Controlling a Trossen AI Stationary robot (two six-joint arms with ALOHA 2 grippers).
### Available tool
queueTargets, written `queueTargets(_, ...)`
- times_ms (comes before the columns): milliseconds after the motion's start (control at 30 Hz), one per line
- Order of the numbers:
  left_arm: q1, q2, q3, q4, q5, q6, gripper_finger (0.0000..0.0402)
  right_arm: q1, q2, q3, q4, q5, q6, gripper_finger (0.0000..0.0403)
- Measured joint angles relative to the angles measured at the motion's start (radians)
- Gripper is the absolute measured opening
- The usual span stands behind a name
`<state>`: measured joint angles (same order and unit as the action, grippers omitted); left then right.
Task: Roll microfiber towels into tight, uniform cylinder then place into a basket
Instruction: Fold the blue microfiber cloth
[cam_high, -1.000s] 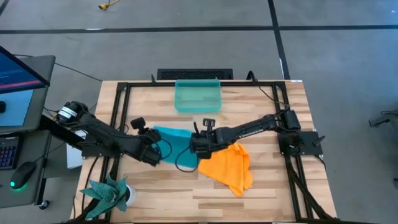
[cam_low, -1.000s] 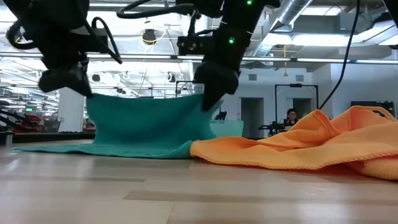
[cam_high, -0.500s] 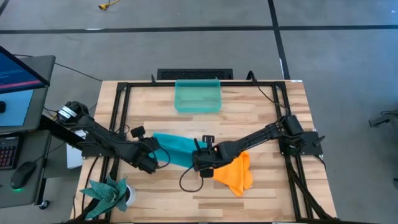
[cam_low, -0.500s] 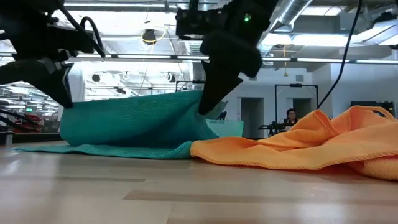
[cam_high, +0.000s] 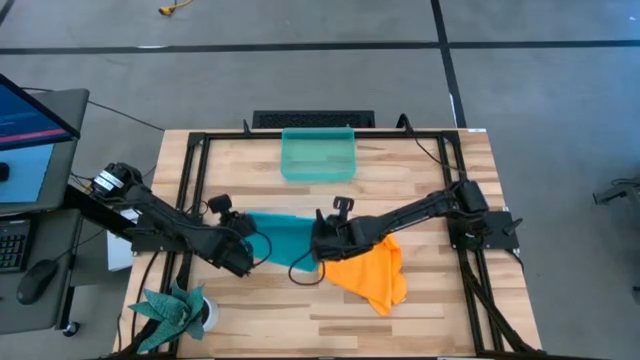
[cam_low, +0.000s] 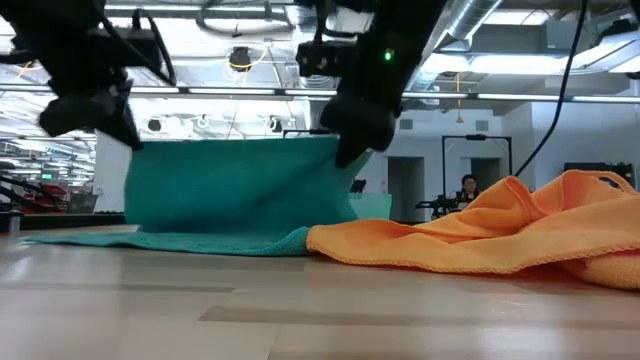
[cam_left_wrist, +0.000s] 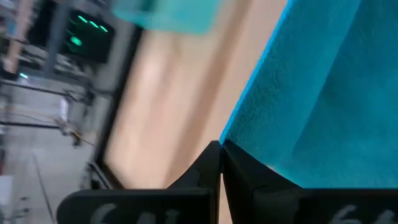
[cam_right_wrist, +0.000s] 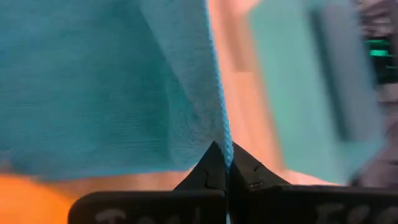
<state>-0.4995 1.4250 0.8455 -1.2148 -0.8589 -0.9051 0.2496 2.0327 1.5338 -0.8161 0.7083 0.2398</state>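
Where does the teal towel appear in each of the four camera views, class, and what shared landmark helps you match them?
High view: teal towel mid-table, between both grippers.
Low view: hanging sheet, left of centre.
Left wrist view: fills the right side.
Right wrist view: fills the left side.
Shared landmark: teal basket, beyond it.

- Overhead view: bright, even light, soft shadows under the arms on the table (cam_high: 420, 300).
- Low view: ceiling lights (cam_low: 250, 45) glare from behind, so the arms show as dark silhouettes; the near tabletop is soft.
- Both wrist views are blurred, the teal towel (cam_left_wrist: 323, 93) only roughly in focus.
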Motion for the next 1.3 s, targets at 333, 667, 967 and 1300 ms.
queueTargets(333, -0.001, 0.000, 0.023, -0.123, -0.126, -0.160, 0.0000, -0.016, 0.000, 0.002, 0.016, -0.361, 0.023, 0.0010)
queueTargets(667, -0.005, 0.000, 0.023, -0.100, -0.029, -0.150, 0.0000, -0.005, 0.000, 0.002, 0.013, -0.364, 0.032, 0.0010)
queueTargets(967, -0.046, 0.000, 0.023, -0.069, 0.096, -0.105, 0.0000, 0.023, 0.000, 0.002, 0.049, -0.372, 0.101, 0.0010)
queueTargets(1300, -0.048, 0.000, 0.023, -0.065, 0.170, -0.072, 0.0000, 0.053, 0.000, 0.002, 0.107, -0.351, 0.096, 0.0010)
